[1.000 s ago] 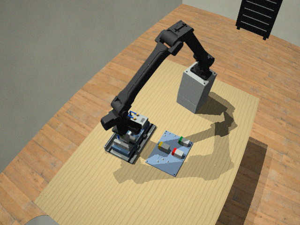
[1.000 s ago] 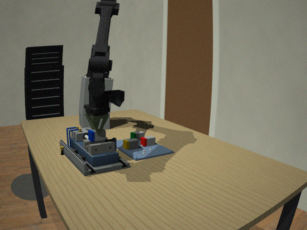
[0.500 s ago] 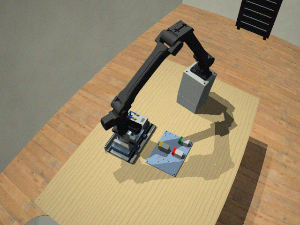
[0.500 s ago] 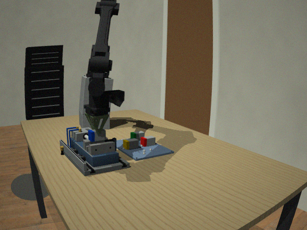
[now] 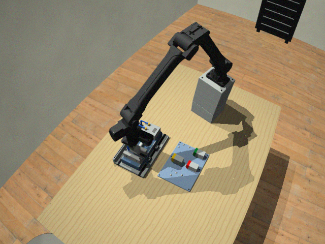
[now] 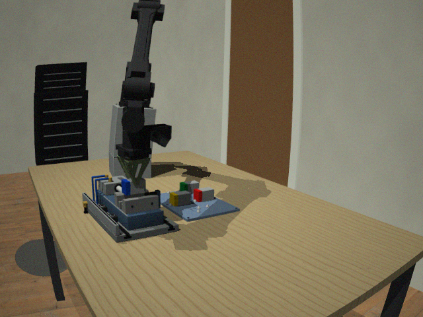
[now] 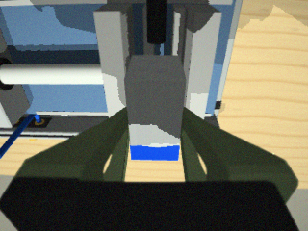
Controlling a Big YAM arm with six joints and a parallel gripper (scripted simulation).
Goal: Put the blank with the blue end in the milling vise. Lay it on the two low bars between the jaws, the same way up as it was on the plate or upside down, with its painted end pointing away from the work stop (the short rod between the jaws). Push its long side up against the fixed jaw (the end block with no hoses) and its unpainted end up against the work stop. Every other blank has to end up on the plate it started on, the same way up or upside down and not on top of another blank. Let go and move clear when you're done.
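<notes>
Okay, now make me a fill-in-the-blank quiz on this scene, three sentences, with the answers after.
The gripper is shut on the blank with the ____ end.
On the blue plate sit ____ other blanks.
Of those, the one nearest the vise has a ____ end.

Missing words: blue; three; yellow.

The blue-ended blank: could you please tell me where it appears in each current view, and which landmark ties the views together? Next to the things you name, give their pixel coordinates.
Top: not distinguishable; the arm covers that part of the vise.
Exterior: left of centre, below the gripper (image 6: pixel 135 182) (image 7: pixel 154 115), its blue end (image 6: pixel 125 187) (image 7: pixel 155 152) pointing left.
Wrist: centre, between the fingers, blue end lowest.
Shared landmark: the milling vise (image 5: pixel 131 164) (image 6: pixel 145 218) (image 7: pixel 63 98).
</notes>
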